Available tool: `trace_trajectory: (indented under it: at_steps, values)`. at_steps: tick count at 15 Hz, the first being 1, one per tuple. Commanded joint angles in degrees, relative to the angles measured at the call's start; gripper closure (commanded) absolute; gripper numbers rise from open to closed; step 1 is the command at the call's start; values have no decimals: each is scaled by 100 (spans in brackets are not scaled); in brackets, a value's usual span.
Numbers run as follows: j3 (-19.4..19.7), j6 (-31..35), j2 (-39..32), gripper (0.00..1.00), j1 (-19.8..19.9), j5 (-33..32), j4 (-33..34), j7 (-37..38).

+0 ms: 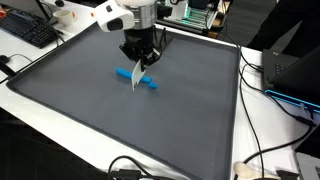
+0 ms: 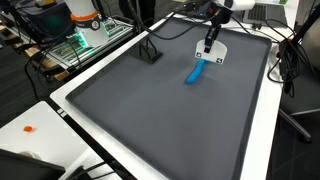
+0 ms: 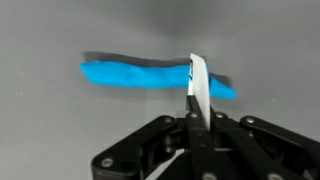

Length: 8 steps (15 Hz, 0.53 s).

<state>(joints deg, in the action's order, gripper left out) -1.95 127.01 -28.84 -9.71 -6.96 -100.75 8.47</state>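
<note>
- Wrist view: nearest the lens, the black end effector (image 3: pixel 197 112) fills the lower frame. Its fingers are drawn together and clamped on a thin white flat piece (image 3: pixel 198 80).
- Wrist view: the white flat piece runs up out of the fingers and crosses in front of the blue bar (image 3: pixel 135 75), close to the bar's right-hand end. Whether the two touch cannot be told. The blue bar lies flat on the grey mat (image 3: pixel 60 30), lengthwise across the picture.
- In an exterior view: nearest the lens, black cables (image 1: pixel 130 172) lie on the white bench (image 1: pixel 40 125), well apart from the blue bar (image 1: pixel 150 84).
- Same view: the end effector (image 1: pixel 138 66) stands directly above the blue bar, and the white flat piece (image 1: pixel 136 82) hangs down across the bar's middle. A keyboard (image 1: pixel 25 30) sits off the grey mat (image 1: pixel 100 115), well beyond the bar.
- In an exterior view: nearest the lens, a small orange item (image 2: pixel 28 128) rests on the bench (image 2: pixel 50 140), well apart from the blue bar (image 2: pixel 195 73).
- Same view: the end effector (image 2: pixel 208 45) is over the bar's far end, gripping the white flat piece (image 2: pixel 217 52). A black stand (image 2: pixel 150 50) is on the grey mat (image 2: pixel 150 115), apart from the bar.
</note>
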Motion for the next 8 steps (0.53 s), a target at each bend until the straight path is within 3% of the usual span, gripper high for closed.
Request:
trace_trajectory:
  at_steps: [1,8]
  values:
    - [-14,194,-64,99,36,-72,-80,-166]
    - [20,235,-117,99,30,-212,-106,-299]
